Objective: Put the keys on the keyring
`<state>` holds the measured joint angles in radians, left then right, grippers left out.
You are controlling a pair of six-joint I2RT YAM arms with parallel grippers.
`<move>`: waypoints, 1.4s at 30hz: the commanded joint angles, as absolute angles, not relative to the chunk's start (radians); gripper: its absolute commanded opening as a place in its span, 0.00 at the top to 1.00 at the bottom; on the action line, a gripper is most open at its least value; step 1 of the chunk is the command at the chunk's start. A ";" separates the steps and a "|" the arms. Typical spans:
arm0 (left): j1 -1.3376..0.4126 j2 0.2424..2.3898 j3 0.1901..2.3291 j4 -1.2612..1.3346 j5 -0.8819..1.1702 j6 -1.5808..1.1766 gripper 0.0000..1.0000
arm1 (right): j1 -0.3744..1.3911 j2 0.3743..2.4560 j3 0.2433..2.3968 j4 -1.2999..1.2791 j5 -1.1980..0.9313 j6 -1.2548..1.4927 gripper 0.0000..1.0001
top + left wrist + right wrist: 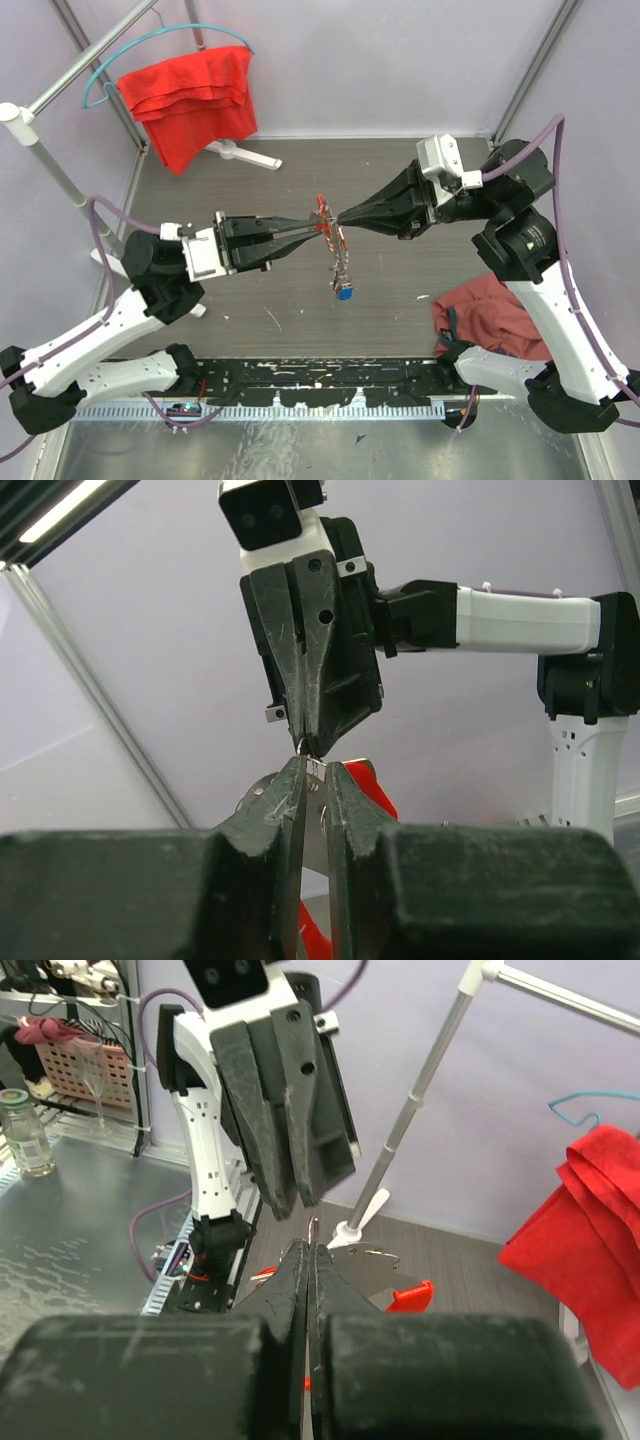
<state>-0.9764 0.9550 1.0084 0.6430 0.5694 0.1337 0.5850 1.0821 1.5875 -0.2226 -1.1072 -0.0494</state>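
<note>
Closest to the lens, the right gripper (309,1245) is pinched tight on the keys (336,250), hung in mid-air above the table (400,290) and met by the narrowly parted left gripper (315,765); threading is judged under way, and fine alignment is called for next.

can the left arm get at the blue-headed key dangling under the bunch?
Probably, once it backs off. The left gripper is at the bunch of small silver metal keys, fingers slightly parted, tip to tip with the shut right gripper. The blue-headed key hangs free below, nothing around it.
</note>
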 commanded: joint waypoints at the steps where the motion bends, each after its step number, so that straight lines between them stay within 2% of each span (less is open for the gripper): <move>1: -0.979 0.896 1.035 0.449 0.568 0.235 0.78 | 0.583 1.065 1.662 -0.385 -1.023 -0.153 0.99; 11: -0.979 0.900 1.083 0.209 0.437 0.241 0.67 | 0.584 1.130 1.790 -0.772 -0.884 -0.312 0.99; 16: -0.979 0.928 1.127 0.138 0.403 0.224 0.65 | 0.584 1.156 1.835 -0.914 -0.833 -0.378 0.99; 23: -0.980 0.985 1.243 -0.086 0.403 0.267 0.66 | 0.584 1.205 1.880 -1.079 -0.792 -0.438 0.99; 32: -0.979 1.051 1.281 -0.243 0.451 0.310 0.71 | 0.599 1.220 1.860 -1.157 -0.792 -0.451 0.99; 42: -0.979 1.113 1.323 -0.273 0.529 0.326 0.66 | 0.613 1.222 1.845 -1.170 -0.796 -0.457 0.99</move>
